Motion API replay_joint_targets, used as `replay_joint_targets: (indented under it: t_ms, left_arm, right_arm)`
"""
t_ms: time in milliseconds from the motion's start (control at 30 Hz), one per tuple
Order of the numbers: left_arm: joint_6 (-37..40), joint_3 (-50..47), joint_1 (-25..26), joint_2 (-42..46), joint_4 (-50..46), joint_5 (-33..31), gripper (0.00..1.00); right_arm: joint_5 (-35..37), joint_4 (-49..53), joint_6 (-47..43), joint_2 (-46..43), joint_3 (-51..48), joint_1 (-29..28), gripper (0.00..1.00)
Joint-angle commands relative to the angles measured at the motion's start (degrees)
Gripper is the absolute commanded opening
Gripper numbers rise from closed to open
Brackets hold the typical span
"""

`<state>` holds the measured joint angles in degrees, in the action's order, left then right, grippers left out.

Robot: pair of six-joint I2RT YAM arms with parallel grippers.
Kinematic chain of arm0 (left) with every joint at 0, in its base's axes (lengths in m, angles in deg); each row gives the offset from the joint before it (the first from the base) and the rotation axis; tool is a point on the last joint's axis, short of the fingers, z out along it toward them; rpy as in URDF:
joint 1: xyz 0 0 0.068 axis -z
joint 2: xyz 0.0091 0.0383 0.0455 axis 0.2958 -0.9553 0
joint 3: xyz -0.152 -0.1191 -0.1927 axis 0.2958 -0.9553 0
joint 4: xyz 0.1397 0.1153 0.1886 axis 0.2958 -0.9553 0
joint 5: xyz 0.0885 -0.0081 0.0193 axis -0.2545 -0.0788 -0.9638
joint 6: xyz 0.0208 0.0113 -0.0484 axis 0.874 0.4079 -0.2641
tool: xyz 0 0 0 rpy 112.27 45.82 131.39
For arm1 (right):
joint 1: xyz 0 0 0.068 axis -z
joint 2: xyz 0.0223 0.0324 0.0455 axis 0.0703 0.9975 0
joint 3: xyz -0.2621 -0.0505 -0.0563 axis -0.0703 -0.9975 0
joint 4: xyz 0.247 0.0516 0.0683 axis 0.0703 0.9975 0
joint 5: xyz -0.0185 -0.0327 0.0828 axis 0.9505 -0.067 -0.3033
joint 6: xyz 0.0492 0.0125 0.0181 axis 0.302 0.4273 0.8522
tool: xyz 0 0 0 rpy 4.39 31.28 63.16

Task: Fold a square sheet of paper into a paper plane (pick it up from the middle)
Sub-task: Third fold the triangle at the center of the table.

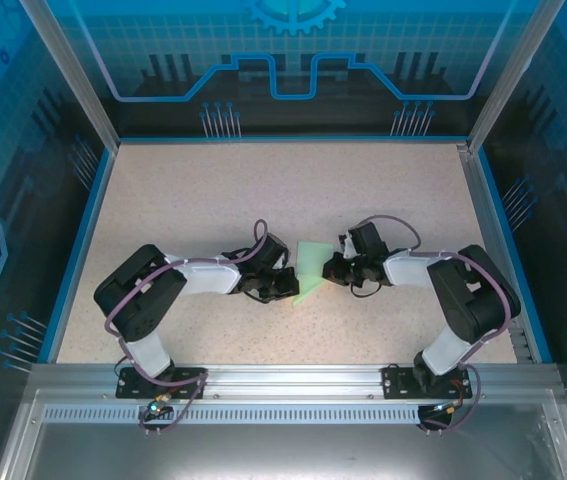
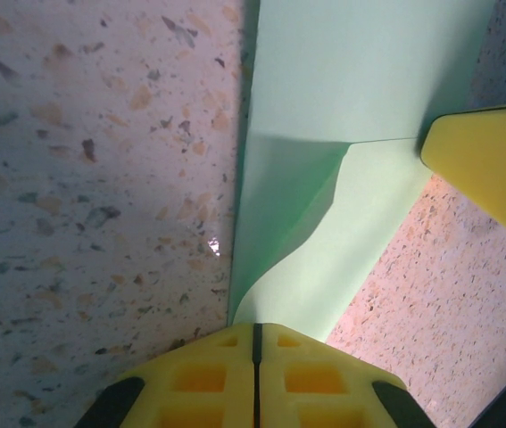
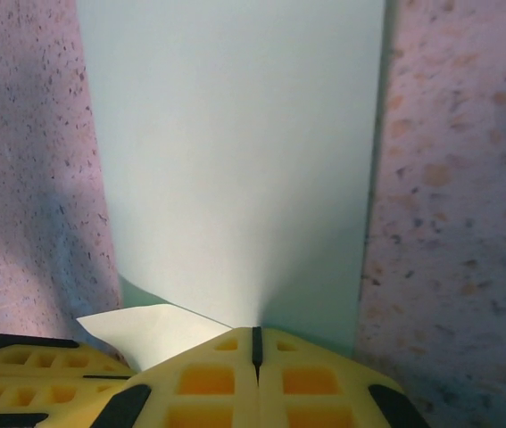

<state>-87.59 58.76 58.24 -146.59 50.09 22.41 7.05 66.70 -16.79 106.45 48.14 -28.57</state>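
Note:
The pale green sheet of paper (image 1: 310, 268) lies on the speckled table between my two arms, near the table's middle. My left gripper (image 1: 288, 287) is shut on its left end and my shut right gripper (image 1: 331, 268) presses on its right end. In the left wrist view the paper (image 2: 360, 80) runs up from my shut left gripper (image 2: 255, 326), with a crease across it and a bent layer. In the right wrist view the paper (image 3: 235, 152) runs up flat from my shut right gripper (image 3: 255, 331), and a pale folded flap (image 3: 154, 328) lies low on the left. I cannot tell whether it has a plane's pointed shape.
The other arm's yellow finger (image 2: 489, 165) presses the fold at the paper's right edge in the left wrist view. The left arm's yellow fingers (image 3: 29, 379) sit at the bottom left of the right wrist view. Blue rails (image 1: 81, 240) and transparent walls enclose the speckled table (image 1: 263, 190).

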Motion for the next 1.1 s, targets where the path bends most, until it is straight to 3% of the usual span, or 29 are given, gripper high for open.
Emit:
replay_joint_targets:
  t_ms: [0, 333, 700, 1067]
  left_arm:
    - [0.6, 0.2, 0.4, -1.1, -6.6, -2.3, 0.09]
    - [0.7, 1.0, 0.6, -1.2, -7.0, -2.0, 0.09]
    - [1.0, 2.3, 0.9, -1.0, -8.0, -2.1, 0.09]
    - [2.3, 3.3, 1.2, 2.1, -7.0, -1.0, 0.11]
  right_arm:
    - [2.8, 3.8, -2.3, -2.3, 1.0, 1.5, 0.0]
    - [0.9, 1.9, -1.8, -11.9, -1.8, -0.3, 0.01]
    - [-2.8, -2.9, 3.0, -2.7, -0.9, -7.2, 0.0]
    - [-1.7, -1.2, 4.4, 3.2, 0.3, -8.0, 0.0]
